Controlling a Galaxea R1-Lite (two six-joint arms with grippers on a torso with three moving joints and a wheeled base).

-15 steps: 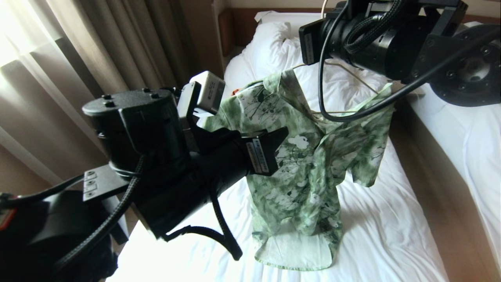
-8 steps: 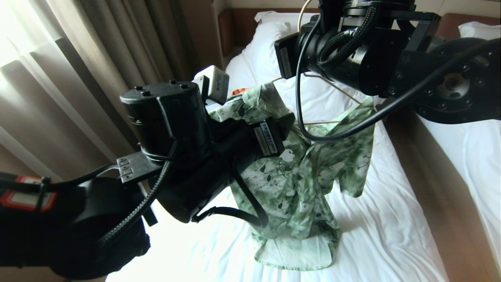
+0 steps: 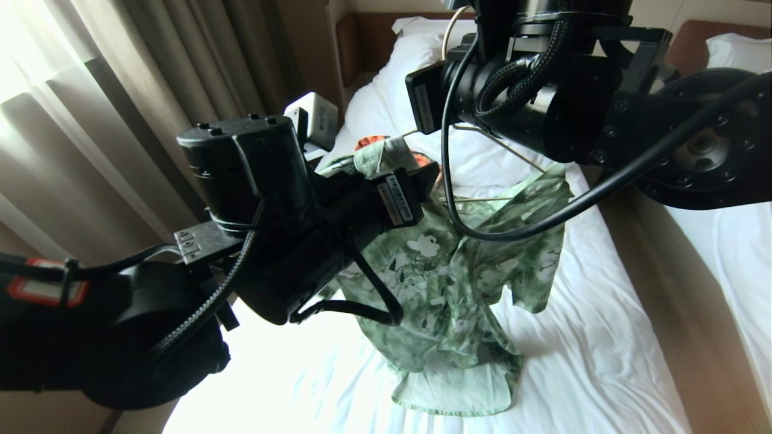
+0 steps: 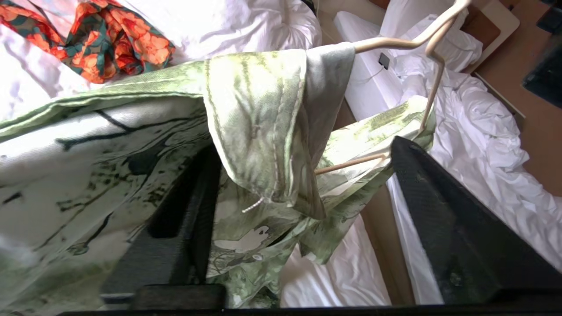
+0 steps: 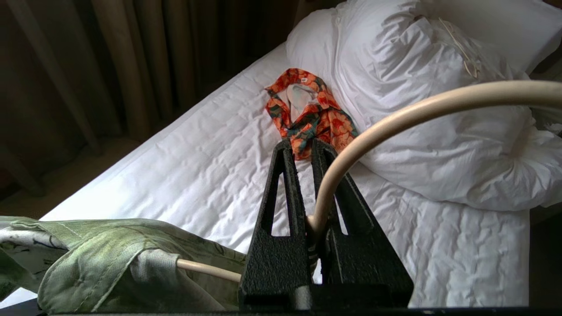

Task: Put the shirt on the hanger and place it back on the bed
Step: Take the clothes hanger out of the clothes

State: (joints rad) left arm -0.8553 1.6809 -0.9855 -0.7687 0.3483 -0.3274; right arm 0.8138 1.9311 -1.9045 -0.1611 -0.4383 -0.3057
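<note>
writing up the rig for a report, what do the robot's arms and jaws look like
Both arms are matte black, built of thick cylindrical segments with visible bolt heads. Braided black cable sleeves and smooth black cables loop along each. The left arm carries white barcode labels, a white boxy module at the wrist and a red-and-white marking near its base. The right arm bears a white label too. The jaws are rough-textured black wedges; the right gripper has slotted triangular cut-outs.

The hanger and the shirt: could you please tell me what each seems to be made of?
The hanger: smooth, cream-coloured rod, probably coated wire or plastic; its thin round section bends cleanly into the hook. The shirt: thin, matte woven cloth, perhaps cotton; it drapes in soft folds, with stitched seams in the left wrist view.
</note>
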